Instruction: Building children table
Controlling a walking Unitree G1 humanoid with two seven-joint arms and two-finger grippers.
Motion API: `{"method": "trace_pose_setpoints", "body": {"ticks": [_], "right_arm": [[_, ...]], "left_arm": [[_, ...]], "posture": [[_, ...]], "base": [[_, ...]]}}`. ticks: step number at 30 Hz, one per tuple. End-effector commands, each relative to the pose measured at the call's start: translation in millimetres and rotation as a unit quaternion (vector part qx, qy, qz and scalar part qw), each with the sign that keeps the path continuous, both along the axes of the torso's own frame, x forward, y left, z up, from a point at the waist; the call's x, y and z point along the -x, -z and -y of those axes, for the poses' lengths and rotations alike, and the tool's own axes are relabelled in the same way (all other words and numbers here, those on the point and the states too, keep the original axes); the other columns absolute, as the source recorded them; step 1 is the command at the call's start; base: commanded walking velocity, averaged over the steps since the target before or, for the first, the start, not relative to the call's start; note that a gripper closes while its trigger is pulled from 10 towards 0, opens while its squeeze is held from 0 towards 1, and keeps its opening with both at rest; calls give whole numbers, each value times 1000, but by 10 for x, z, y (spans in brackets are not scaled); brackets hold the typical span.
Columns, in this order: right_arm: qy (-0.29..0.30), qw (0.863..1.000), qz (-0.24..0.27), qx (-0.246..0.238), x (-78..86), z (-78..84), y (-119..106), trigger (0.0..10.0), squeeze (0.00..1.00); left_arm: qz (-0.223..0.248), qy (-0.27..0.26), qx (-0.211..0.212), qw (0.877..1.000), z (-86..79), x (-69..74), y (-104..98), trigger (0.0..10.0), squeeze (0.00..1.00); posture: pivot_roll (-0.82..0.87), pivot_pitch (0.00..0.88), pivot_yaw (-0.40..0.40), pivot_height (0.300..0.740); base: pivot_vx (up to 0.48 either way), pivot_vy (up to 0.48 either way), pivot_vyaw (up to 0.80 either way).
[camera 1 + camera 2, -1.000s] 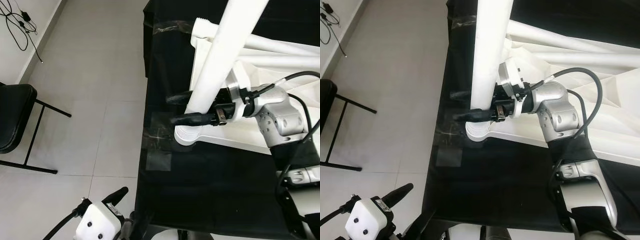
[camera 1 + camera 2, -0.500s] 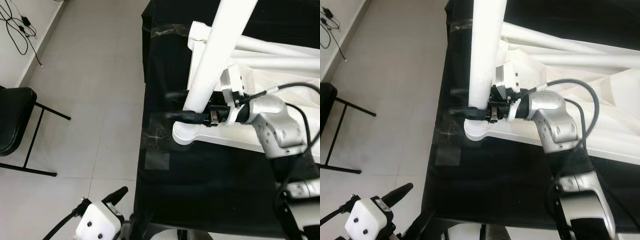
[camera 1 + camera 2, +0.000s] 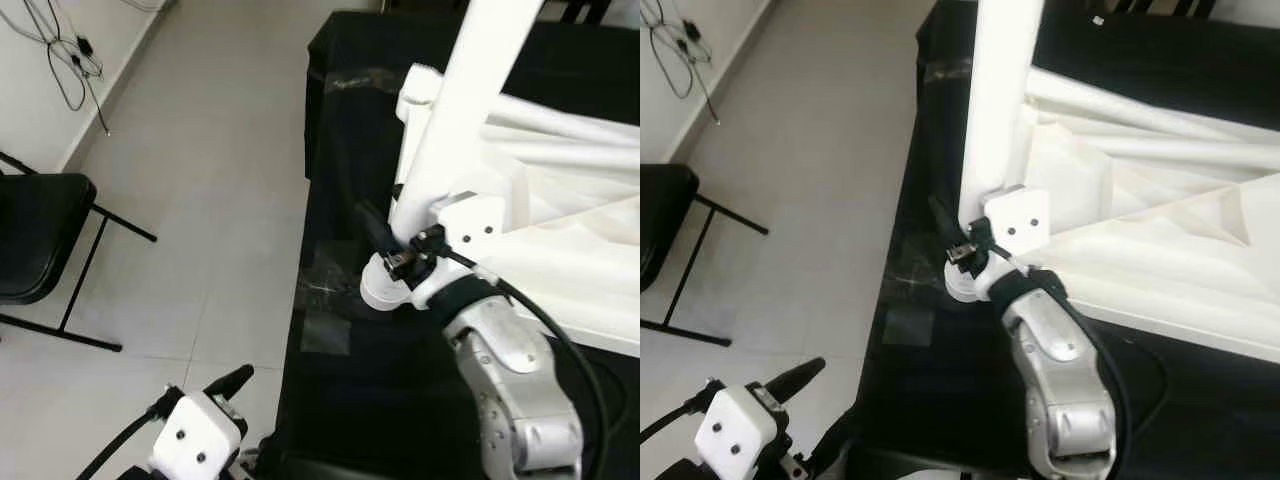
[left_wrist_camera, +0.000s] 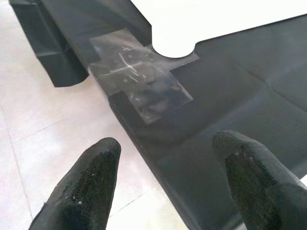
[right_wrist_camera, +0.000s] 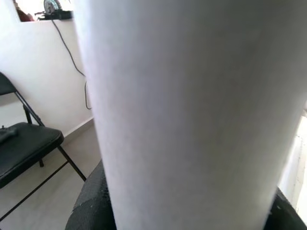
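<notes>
A white children's table (image 3: 1160, 270) lies upside down on a black-covered table (image 3: 400, 400). One white leg (image 3: 455, 120) stands upright in the round corner socket (image 3: 380, 290) near the cloth's left edge. My right gripper (image 3: 385, 228) reaches in from the near side and is shut on the leg just above the socket. The right wrist view has the leg (image 5: 192, 115) tight between the black fingers (image 5: 91, 206). My left gripper (image 3: 235, 380) hangs low at the table's front left corner, open and holding nothing. Its wrist view looks at the socket corner (image 4: 173, 40).
A black folding chair (image 3: 35, 235) stands on the tiled floor to the left, with cables (image 3: 70, 60) along the wall behind it. A clear tape patch (image 4: 144, 81) lies on the cloth by the corner. More white table legs (image 3: 1140, 120) lie across the upturned top.
My right arm has swung round from the right of the leg to its near side, the fingers staying on the leg. The head view has shifted slightly. The left arm has not moved.
</notes>
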State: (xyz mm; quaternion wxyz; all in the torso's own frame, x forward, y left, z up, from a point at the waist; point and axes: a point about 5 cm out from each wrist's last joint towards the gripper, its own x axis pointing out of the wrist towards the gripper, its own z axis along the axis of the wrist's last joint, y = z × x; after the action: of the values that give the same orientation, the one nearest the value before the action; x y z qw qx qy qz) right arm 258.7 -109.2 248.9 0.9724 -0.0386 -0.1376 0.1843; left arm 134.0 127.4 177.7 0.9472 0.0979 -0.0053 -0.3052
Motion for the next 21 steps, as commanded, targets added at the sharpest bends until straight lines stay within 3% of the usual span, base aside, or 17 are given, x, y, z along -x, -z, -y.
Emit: {"method": "trace_pose_setpoints", "body": {"ticks": [1,5,15,16,17,18,21], "right_arm": [[40,986,-159,8,-104,97,595,10000,0],[77,983,-168,-13,-51,21,551,10000,0],[103,982,-154,-31,-57,59,518,10000,0],[100,983,-150,-36,-54,57,509,10000,424],[100,983,-150,-36,-54,57,509,10000,424],[95,983,-146,-51,-51,53,493,10000,1000],[70,987,-124,-79,-73,44,396,10000,1000]], "left_arm": [[-13,4,0,1000,-4,15,51,10000,0],[-5,-2,-3,1000,-23,-44,64,10000,0],[3,-5,-10,1000,-61,-111,86,10000,0],[4,-6,-11,1000,-63,-118,89,10000,0],[4,-6,-11,1000,-63,-118,89,10000,0],[5,-6,-11,1000,-65,-125,92,10000,0],[8,-8,-13,1000,-69,-138,102,10000,0]], "posture": [[45,367,1,740],[47,352,3,740],[49,341,8,740],[48,336,9,740],[48,336,9,740],[48,333,9,740],[47,327,10,740]], "base": [[0,0,0],[0,0,0],[0,0,0],[0,0,0],[0,0,0],[0,0,0],[0,0,0]]}}
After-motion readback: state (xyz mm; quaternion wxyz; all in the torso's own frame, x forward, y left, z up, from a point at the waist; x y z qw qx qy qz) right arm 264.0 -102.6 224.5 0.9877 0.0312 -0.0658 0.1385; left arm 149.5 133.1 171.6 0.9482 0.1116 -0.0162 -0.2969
